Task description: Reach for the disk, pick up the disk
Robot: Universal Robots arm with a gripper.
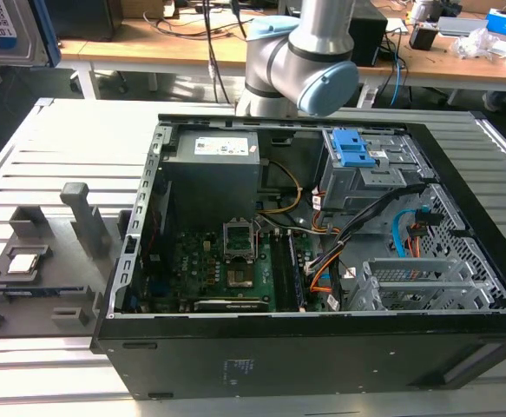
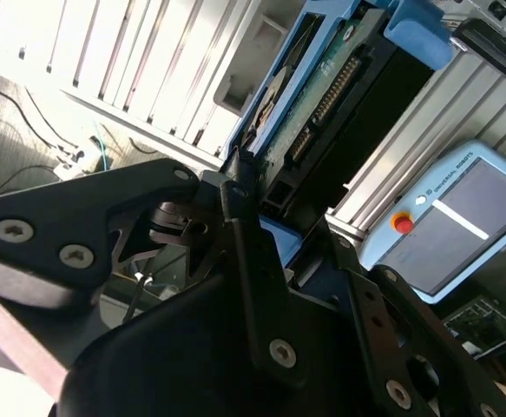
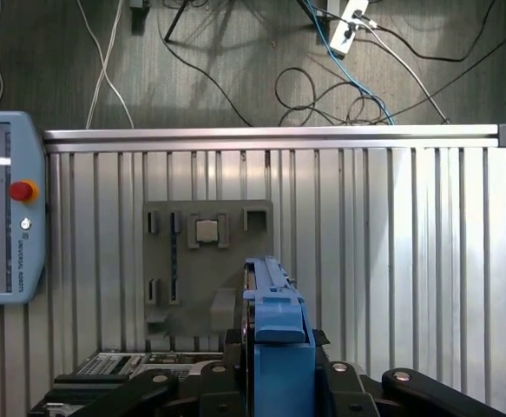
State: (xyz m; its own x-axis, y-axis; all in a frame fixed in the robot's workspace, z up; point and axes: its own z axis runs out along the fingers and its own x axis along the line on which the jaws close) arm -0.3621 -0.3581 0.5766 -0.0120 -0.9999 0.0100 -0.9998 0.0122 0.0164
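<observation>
The disk (image 2: 322, 87) is seen as dull silver-grey metal, edged by a bracket (image 3: 279, 334) of smooth, slightly glossy blue plastic. The gripper (image 2: 270, 226) is finished in matt black and fastened with bright metal screws (image 2: 280, 352). The table (image 3: 391, 261) is formed of ribbed, satin aluminium. The computer case (image 1: 322, 365) is coated outside in matt black, with bare grey sheet metal inside.

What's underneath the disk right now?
In the first wrist view, the disk, held edge-on by the gripper, hangs over the grey fixture carrying a small square chip on the slatted table. The disk hides one corner of the fixture.
</observation>
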